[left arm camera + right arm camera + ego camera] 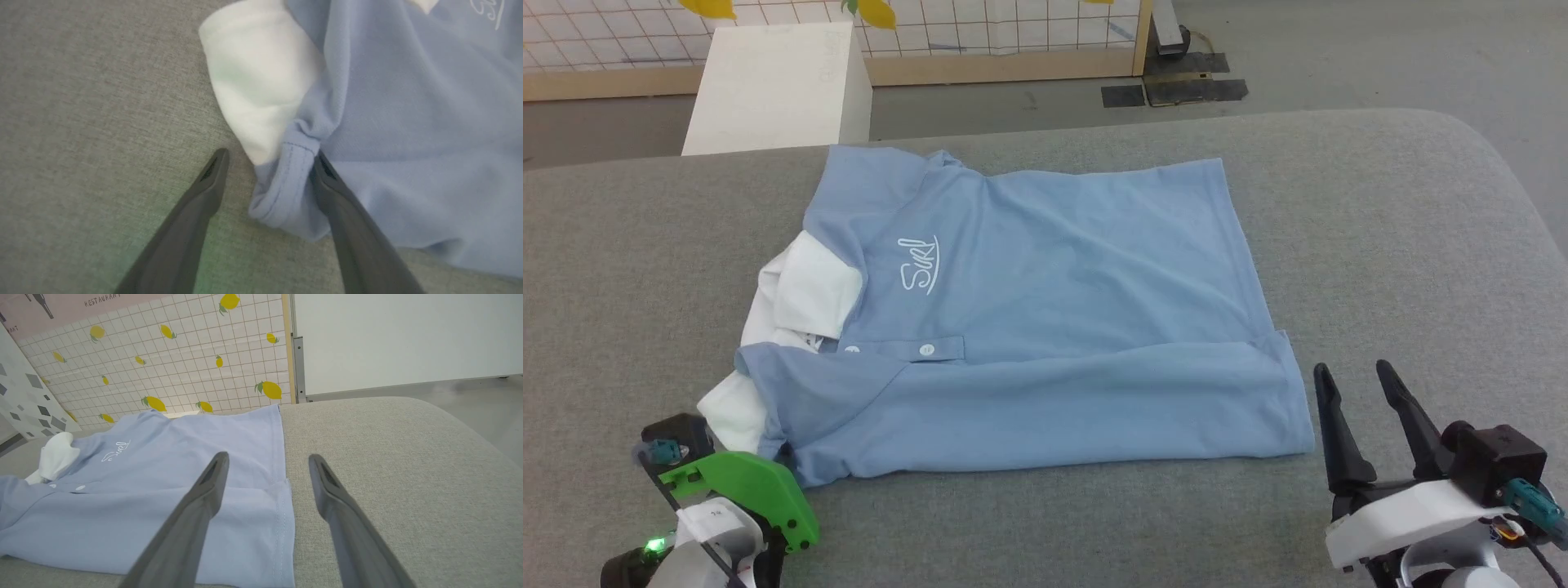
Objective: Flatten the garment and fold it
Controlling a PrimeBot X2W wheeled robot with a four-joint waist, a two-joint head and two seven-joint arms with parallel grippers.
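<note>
Folding looks part-done: the light blue short-sleeved polo shirt (1045, 327) lies lengthwise across the grey woven upholstered surface (1380, 245), with its white collar (805, 294) toward your left and its bottom hem toward your right. The chest faces up, showing the white script embroidery (919, 265) and two white buttons (925, 349). The near long side appears turned in over the body, which gives a straight doubled edge along the front. Shallow creases cross the middle panel.

Judgement: you are at the pick-up for the next fold. The cloth is flat enough, and both near corners are within reach.

Left gripper (270, 155): the jaws are spread wide and grasp nothing. They straddle the bunched blue sleeve hem (286, 192) at the near-left corner. One finger touches the cloth. The other rests apart from it, over bare upholstery.

Right gripper (1352, 371): the jaws are fully spread and empty. It sits just beside the near-right hem corner, not touching it. In the right wrist view one finger overlaps the shirt body and the other lies over grey fabric.

Next move calls for closing the left jaws on the sleeve hem, catching every layer. Bring the right jaws onto the hem corner before any lift. Uneven grips would likely skew the doubled edge.
</note>
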